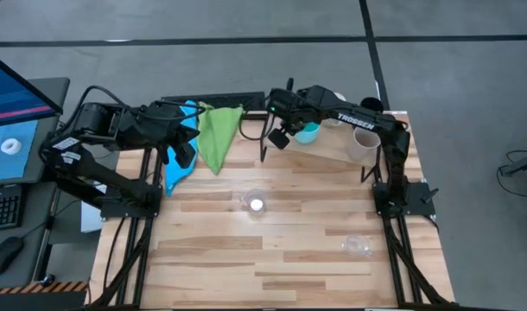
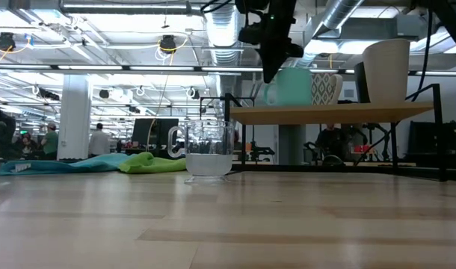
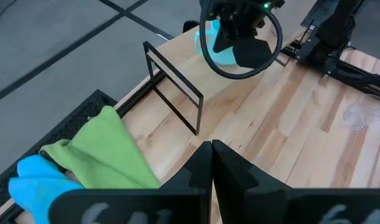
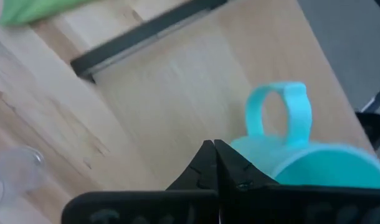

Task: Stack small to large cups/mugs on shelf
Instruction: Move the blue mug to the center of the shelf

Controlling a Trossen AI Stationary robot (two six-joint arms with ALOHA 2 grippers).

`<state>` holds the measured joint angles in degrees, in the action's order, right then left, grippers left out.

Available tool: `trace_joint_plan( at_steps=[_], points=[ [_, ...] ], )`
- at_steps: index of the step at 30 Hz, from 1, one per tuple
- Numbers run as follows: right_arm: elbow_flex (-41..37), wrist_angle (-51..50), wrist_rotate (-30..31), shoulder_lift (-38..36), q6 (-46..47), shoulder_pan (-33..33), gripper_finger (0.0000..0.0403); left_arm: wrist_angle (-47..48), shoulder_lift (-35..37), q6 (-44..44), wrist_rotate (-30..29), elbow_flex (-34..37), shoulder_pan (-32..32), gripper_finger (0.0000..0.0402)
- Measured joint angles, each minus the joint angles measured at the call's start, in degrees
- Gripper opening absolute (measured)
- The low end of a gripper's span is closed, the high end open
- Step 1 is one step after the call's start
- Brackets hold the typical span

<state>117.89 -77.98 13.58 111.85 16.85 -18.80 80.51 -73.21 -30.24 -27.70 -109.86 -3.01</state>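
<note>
The cyan handled mug (image 1: 308, 131) stands on the light-wood shelf (image 1: 333, 154) near its left end, handle (image 4: 280, 115) toward the table's left. My right gripper (image 1: 281, 134) is shut and hovers just left of the mug, over the shelf. The low view shows it (image 2: 271, 71) by the mug's upper rim. The beige tumbler (image 1: 363, 143), the white mug (image 2: 325, 88) and the black cup (image 1: 371, 105) stand on the shelf's right part. Two clear cups (image 1: 255, 203) (image 1: 358, 246) stand on the table. My left gripper (image 1: 184, 154) is shut and empty over the blue cloth. My right gripper's shut fingers (image 4: 205, 163) point down beside the cyan mug's rim (image 4: 283, 155) on its handle side. I cannot tell whether they touch it. The mug stands upright on the shelf.
A green cloth (image 1: 219, 134) and a blue cloth (image 1: 179, 168) lie at the table's far left. The shelf's black legs (image 3: 177, 102) stand between the cloths and the cups. A monitor and keyboard sit off the table's left. People show in the room behind.
</note>
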Motion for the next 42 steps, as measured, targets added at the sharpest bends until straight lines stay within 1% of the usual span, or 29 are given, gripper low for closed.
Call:
trace_joint_plan(
  at_steps=[8, 12, 14, 17, 19, 26, 29, 31, 37, 42],
  points=[
    [0.0, -7.19, 0.16, 0.0, 4.01, 1.47, 0.0007, -0.06, 0.0, 0.73, 0.43, 0.0, 0.0, 0.0],
    [1.13, -3.9, 0.77, -0.44, 1.37, 3.73, 0.0005, -0.2, 0.0, 1.09, 0.76, 0.0, 0.0, 0.0],
    [2.6, -0.46, 4.02, -0.75, -0.13, 4.92, 0.0004, -0.23, 0.0, 1.09, 0.76, 0.0, 0.0, 0.0],
    [4.35, 1.28, 9.39, -0.75, -2.53, 4.72, 0.0002, -0.22, 0.0, 1.09, 0.68, 0.0, 0.0, 0.0],
    [4.46, 2.51, 10.64, -0.76, -3.68, 3.52, 0.0002, -0.22, 0.0, 1.09, 0.68, 0.0, 0.0, 0.0],
    [4.42, 2.47, 10.4, -0.7, -4.88, -2.19, 0.0002, -0.22, 0.02, 1.05, 0.63, 0.0, 0.0, 0.0],
    [4.36, 1.63, 8.7, -0.7, -4.89, -3.79, 0.0002, -0.22, 0.02, 0.83, 0.67, 0.0, 0.0, 0.0],
    [3.57, 1.65, 7.73, -0.7, -4.88, -3.95, 0.0002, -0.22, 0.02, 0.8, 0.75, 0.0, 0.0, 0.0],
    [2.73, 0.29, 7.5, -0.18, -5.3, -3.34, 0.0002, -0.22, 0.02, 0.83, 0.85, 0.0, 0.0, 0.0],
    [2.67, -4.29, 7.78, 0.0, -4.72, -3.5, 0.0003, -0.22, 0.04, 1.08, 0.87, 0.0, 0.0, 0.0]
  ],
)
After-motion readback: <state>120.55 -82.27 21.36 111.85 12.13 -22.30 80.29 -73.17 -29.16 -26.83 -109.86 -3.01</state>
